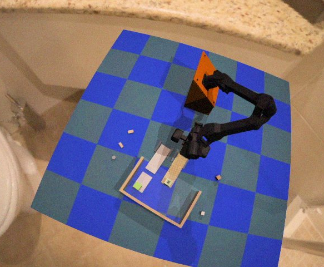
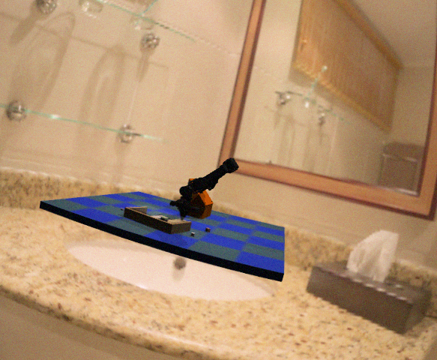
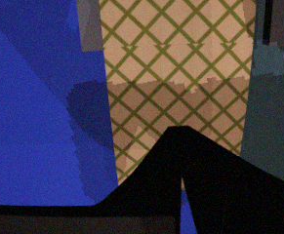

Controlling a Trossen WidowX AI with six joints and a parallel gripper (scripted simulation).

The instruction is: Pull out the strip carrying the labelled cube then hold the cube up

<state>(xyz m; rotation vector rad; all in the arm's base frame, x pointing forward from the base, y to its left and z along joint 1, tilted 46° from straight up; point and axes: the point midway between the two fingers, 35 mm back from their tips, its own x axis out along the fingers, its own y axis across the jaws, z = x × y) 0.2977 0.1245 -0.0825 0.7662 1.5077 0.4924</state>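
Observation:
A tan strip with a green lattice (image 1: 175,169) (image 3: 181,29) looks unbroken. It carries a pale cube marked W (image 1: 168,182) at its far end. A plain pale strip lies in two pieces, a long one (image 1: 158,158) and a short one (image 1: 145,178), with a gap between them. A bright green cube (image 1: 137,186) sits on the short piece. My gripper (image 2: 182,217) (image 3: 178,136) is shut with nothing between its fingers, its tips over the lattice strip. Whether the tips touch the strip is hard to tell. The arm hides the strip's near end in the top view.
A three-sided wooden wall (image 1: 153,209) (image 2: 151,222) stands around the far ends of the strips. Low grey rails (image 1: 157,147) (image 3: 90,29) flank the strips. Small blocks lie outside, including an orange one (image 1: 218,177) and a white one (image 1: 202,213). An orange mount (image 1: 202,99) holds the arm.

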